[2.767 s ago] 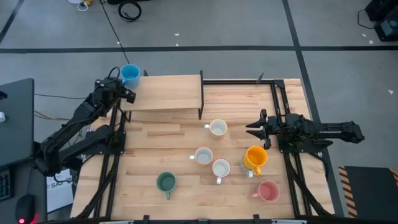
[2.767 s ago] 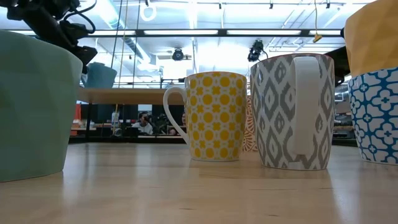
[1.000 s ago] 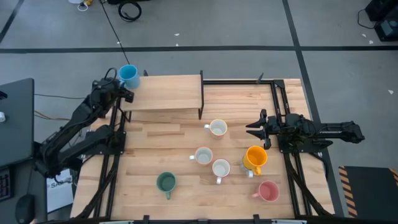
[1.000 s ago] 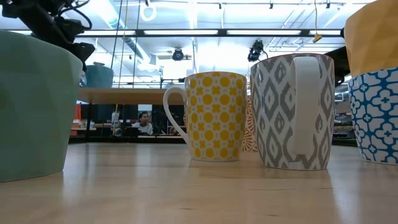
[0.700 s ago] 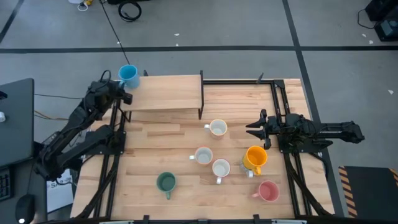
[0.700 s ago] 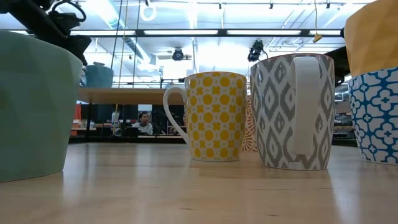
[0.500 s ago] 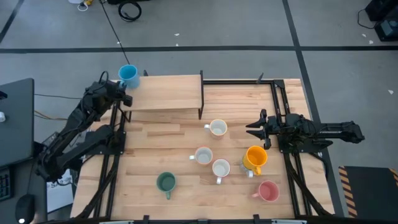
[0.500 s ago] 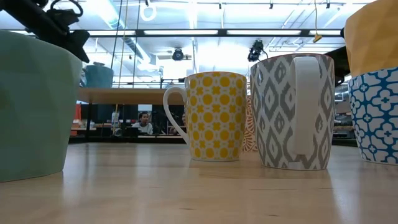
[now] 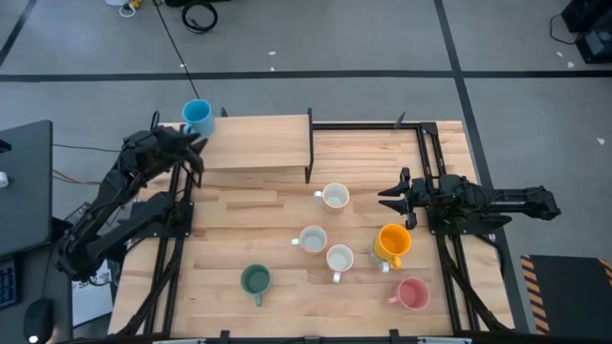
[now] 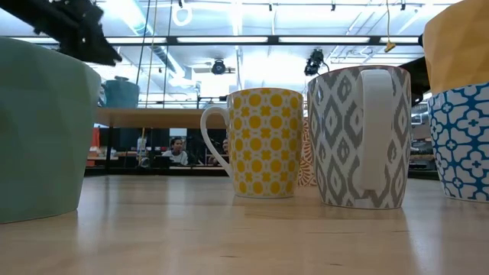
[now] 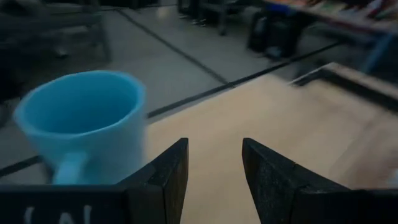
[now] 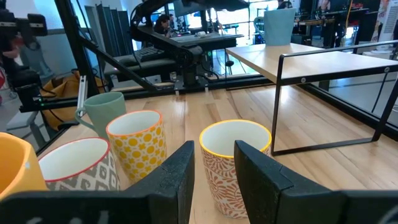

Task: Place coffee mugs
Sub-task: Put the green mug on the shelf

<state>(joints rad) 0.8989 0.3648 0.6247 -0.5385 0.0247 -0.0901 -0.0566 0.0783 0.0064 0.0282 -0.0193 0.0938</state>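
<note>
A wooden table point(image 9: 229, 287) seen from above, with a raised wooden shelf point(image 9: 253, 141) across its back left part. At the far left, the left gripper point(image 9: 196, 153) hangs by the shelf's left end, its two fingers parted with nothing between them. Just beside it, a blue mug point(image 9: 198, 116) stands upright on the shelf's back left corner, clear of the fingers; the left wrist view shows the blue mug point(image 11: 84, 124) close by, off to one side of the open gap.

Moving right, a dark green mug point(image 9: 255, 281) sits near the table's front edge. Three white mugs cluster mid-table: a yellow-patterned mug point(image 9: 313, 239), a grey-patterned mug point(image 9: 339, 258) just beside it, and an orange-patterned mug point(image 9: 335, 197) farther back, near the shelf's right leg.

Further right, an orange-yellow mug point(image 9: 392, 242) stands close to the grey-patterned one, and a pink mug point(image 9: 412, 293) sits nearer the front. The right gripper point(image 9: 386, 198) rests at the right side, fingers partly open and empty, pointing toward the orange-patterned mug.
</note>
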